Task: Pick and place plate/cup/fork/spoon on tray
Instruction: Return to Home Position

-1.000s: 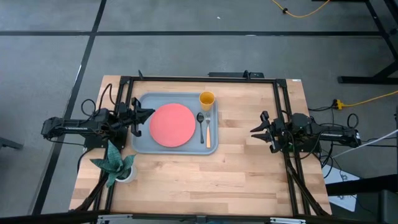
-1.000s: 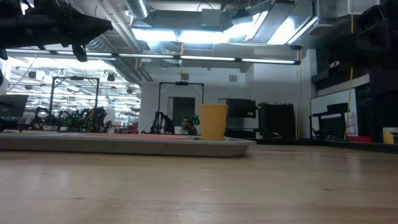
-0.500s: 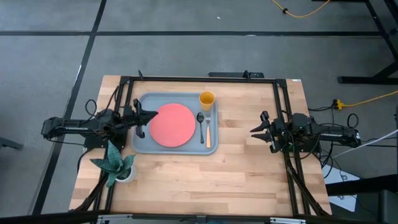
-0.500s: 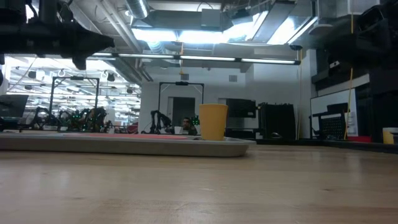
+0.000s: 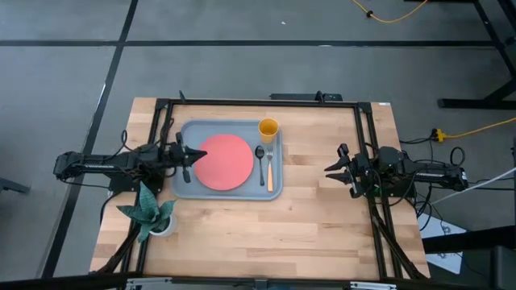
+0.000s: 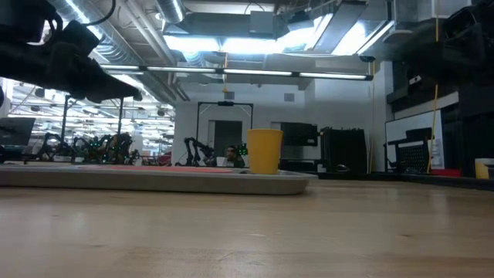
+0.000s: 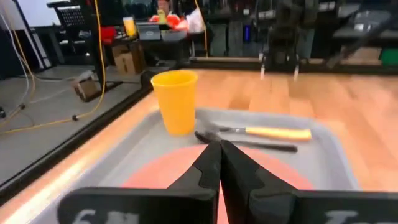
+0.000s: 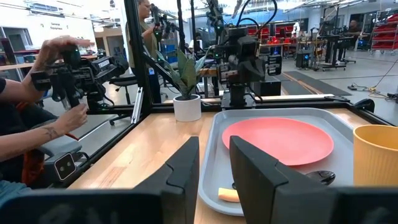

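The grey-blue tray [image 5: 184, 187] lies at the table's far left. On it lie the coral plate [image 5: 223, 161], the dark spoon [image 5: 260, 161] and the orange-handled fork [image 5: 270, 171], and the yellow cup [image 5: 268, 128] stands upright in its far right corner. My left gripper [image 5: 188, 155] is shut and empty, above the tray's left part at the plate's left edge, clear of both. Its wrist view shows the shut fingers [image 7: 219, 149] pointing toward the cup [image 7: 176, 99]. My right gripper [image 5: 329, 170] is open and empty, off to the tray's right [image 8: 214, 163].
A potted plant [image 5: 149, 213] stands near the front left corner, close to the left arm. Black frame rails [image 5: 258, 102] run along the table's far, left and right sides. A person's hands [image 8: 59, 93] hold a control device beyond the table's front side. Bare wood lies in front of the tray.
My left gripper has moved a little toward the table's right, over the tray toward the plate, and has tipped its fingers downward. The tableware and my right arm have stayed still.
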Available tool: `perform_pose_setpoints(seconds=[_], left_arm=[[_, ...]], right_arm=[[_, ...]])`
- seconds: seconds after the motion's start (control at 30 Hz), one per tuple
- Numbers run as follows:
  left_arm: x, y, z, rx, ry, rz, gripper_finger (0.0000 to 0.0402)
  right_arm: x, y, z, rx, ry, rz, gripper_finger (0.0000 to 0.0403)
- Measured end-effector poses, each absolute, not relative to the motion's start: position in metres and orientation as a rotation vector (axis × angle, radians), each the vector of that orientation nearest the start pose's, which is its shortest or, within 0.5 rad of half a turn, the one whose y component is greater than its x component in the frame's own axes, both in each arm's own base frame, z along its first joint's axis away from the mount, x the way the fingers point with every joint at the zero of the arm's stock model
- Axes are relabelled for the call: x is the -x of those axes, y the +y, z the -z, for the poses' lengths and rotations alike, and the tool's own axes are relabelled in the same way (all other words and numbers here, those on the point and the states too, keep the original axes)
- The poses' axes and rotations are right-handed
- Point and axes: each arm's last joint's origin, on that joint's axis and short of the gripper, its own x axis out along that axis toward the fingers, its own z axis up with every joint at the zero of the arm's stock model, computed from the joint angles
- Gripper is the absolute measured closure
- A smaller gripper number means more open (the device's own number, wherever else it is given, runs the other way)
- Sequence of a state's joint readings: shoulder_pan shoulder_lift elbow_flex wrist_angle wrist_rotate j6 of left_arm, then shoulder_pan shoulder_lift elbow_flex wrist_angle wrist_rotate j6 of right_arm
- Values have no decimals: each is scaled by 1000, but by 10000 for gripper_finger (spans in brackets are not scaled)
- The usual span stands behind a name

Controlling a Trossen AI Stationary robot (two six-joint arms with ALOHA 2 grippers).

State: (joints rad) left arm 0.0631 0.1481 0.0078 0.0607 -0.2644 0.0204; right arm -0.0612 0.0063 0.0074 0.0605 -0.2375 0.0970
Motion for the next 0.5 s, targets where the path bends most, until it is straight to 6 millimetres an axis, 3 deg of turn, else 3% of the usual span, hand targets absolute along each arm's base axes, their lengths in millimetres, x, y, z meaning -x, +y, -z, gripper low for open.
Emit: perform_pose_setpoints(seconds=[0.5], left_arm=[[-105,14,-168,-5,-4,-317,401]], right_arm=[[-97,1,-171,-87,-52,-179,309]])
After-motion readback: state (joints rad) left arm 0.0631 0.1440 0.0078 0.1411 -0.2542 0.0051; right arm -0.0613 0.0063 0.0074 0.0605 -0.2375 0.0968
